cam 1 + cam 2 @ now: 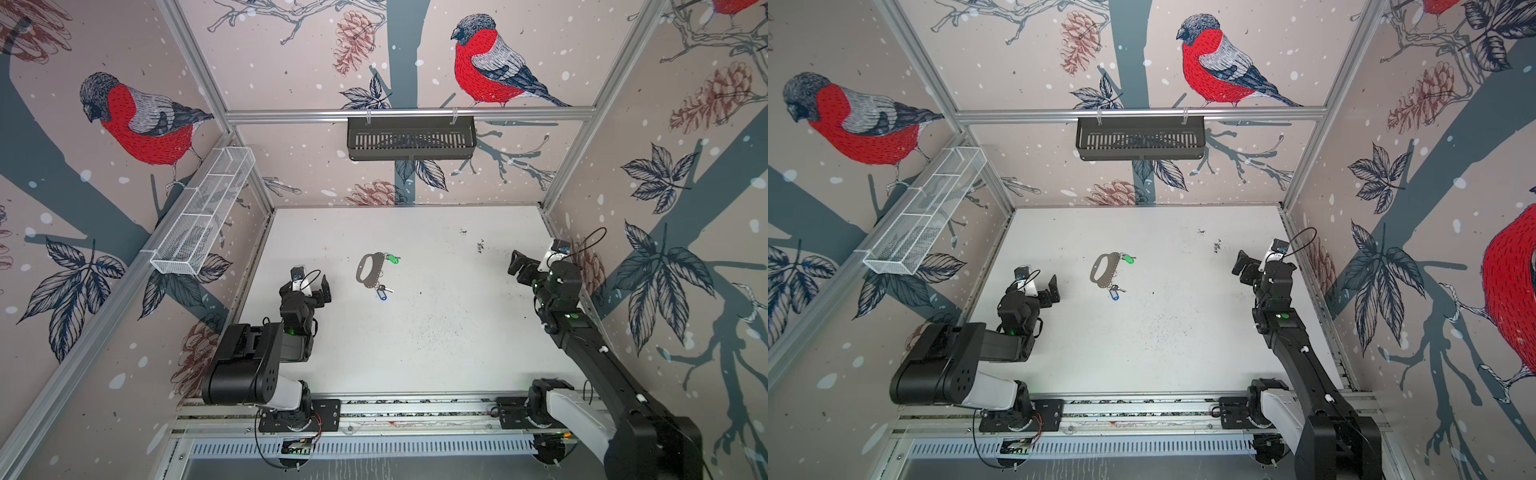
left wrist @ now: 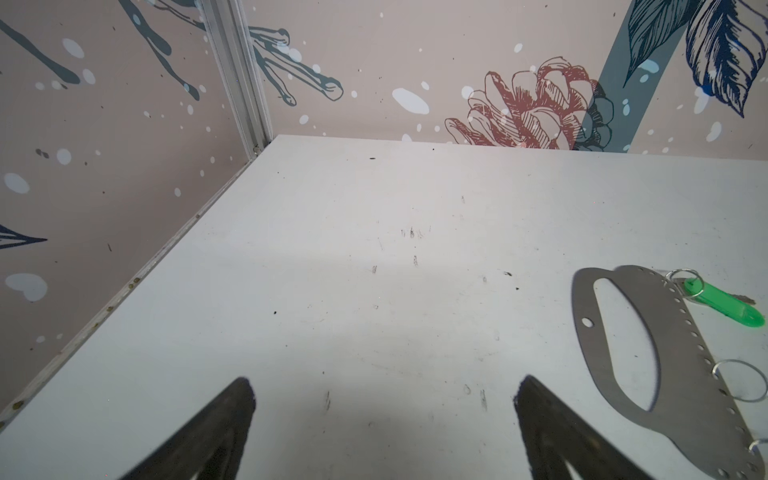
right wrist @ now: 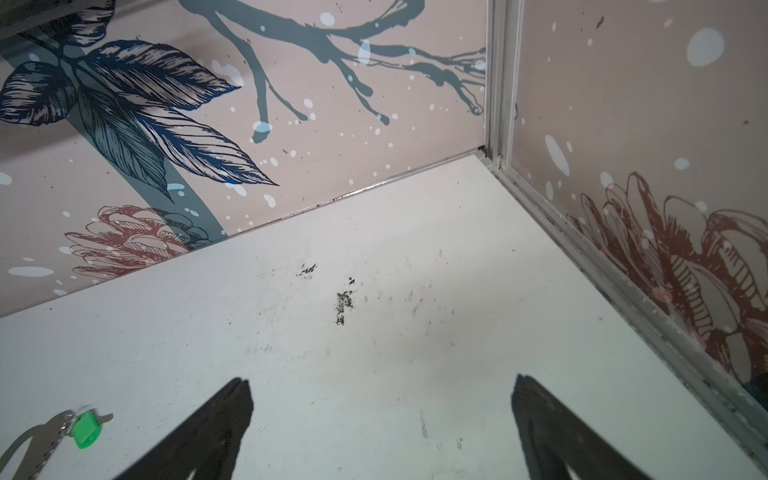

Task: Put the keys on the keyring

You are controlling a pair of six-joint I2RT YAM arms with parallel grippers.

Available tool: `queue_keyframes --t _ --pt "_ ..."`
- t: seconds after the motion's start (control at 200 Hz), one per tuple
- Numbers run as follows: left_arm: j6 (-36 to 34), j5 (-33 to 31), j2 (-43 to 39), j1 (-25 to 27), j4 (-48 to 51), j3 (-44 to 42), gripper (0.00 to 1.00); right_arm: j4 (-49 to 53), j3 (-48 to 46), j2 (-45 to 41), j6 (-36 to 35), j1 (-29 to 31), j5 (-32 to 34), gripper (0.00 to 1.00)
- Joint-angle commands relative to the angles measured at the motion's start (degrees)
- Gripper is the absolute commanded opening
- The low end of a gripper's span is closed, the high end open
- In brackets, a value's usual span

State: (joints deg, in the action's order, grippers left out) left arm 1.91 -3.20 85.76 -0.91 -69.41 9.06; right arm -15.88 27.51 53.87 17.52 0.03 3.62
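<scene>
Mid-table, the flat, stiff keyring point(image 1: 377, 270) and light keys point(image 1: 392, 259) likely need edge pinches; left gripper point(image 2: 384, 384) and right gripper point(image 3: 382, 382) gape empty.

White scuffed table point(image 1: 436, 353): keyring point(image 1: 375, 271), green-tag key point(image 1: 392, 259), blue-tag key point(image 1: 382, 294).

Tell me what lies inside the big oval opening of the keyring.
Only bare white table shows through the opening of the keyring; nothing lies in it. The table under the grey plate itself is covered, so I cannot see it.
</scene>
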Motion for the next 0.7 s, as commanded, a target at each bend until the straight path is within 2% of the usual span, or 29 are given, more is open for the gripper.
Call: queue_keyframes --t 0.0,0.1,0.24,0.4,0.58,0.695 --pt "-0.7 2.9 4.1 -0.1 -14.9 -0.2 0.98 -9.0 -1.4 -1.0 -3.6 -0.4 2.3 1.00" --pt "-0.7 3.1 2.1 0.0 -6.2 2.6 0.98 -7.3 -0.7 0.1 -5.2 -0.9 4.5 1.00" --pt "-1.3 3.3 3.1 0.0 -5.3 3.9 0.98 -9.9 -2.2 3.1 -6.4 -2.3 5.1 0.99" --pt "-1.4 3.4 3.2 0.0 -6.2 3.7 0.98 -18.0 -6.1 7.2 -7.3 -3.6 3.9 1.00" --pt "-1.4 3.4 3.2 0.0 -6.2 3.7 0.98 -32.6 -12.1 13.0 -8.1 -3.9 5.3 1.00" --pt "-1.4 3.4 3.3 0.0 -6.3 3.7 0.99 -36.5 -12.8 16.4 -8.7 -3.9 4.5 1.00"
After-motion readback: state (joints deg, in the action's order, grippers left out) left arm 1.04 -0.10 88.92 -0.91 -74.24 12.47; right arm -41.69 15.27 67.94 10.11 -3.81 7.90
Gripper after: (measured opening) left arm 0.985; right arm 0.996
